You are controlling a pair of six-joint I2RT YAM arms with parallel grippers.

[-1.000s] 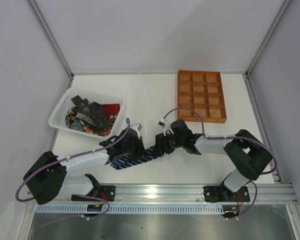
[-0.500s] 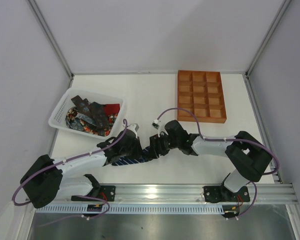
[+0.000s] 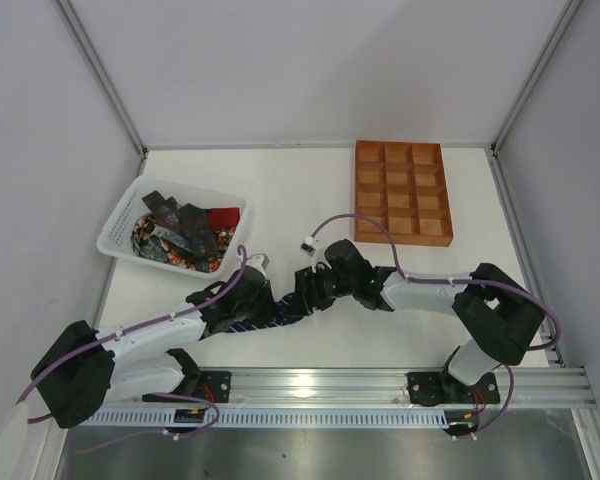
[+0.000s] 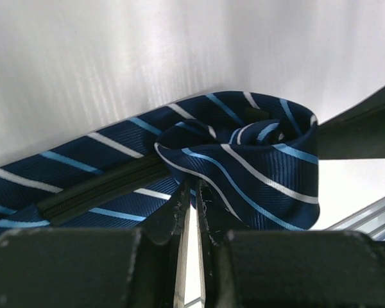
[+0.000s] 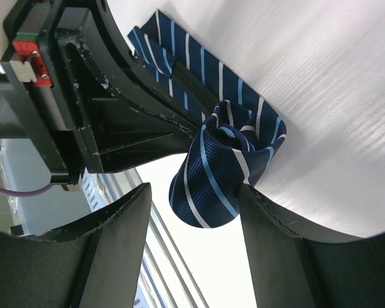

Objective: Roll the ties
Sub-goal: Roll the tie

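A navy tie with light-blue stripes [image 3: 277, 319] lies at the table's front middle, one end wound into a loose roll [image 4: 244, 160]. My left gripper [image 4: 194, 189] is shut on the fabric at the roll's base, and the flat tail [image 4: 64, 173] runs off to the left. My right gripper [image 5: 194, 189] stands open around the roll [image 5: 218, 173]. Its right finger [image 5: 269, 218] touches the roll and the left finger [image 5: 125, 218] stays apart. In the top view the two grippers, left [image 3: 252, 308] and right [image 3: 302, 298], meet over the tie.
A white basket [image 3: 120, 225] at the back left holds several other ties [image 3: 180, 235]. An orange-brown compartment tray [image 3: 357, 190] sits at the back right. The metal rail [image 3: 380, 380] runs along the table's near edge.
Both grippers have shifted left and slightly toward the near edge with the tie. Less of the flat striped tail shows beside the left arm.
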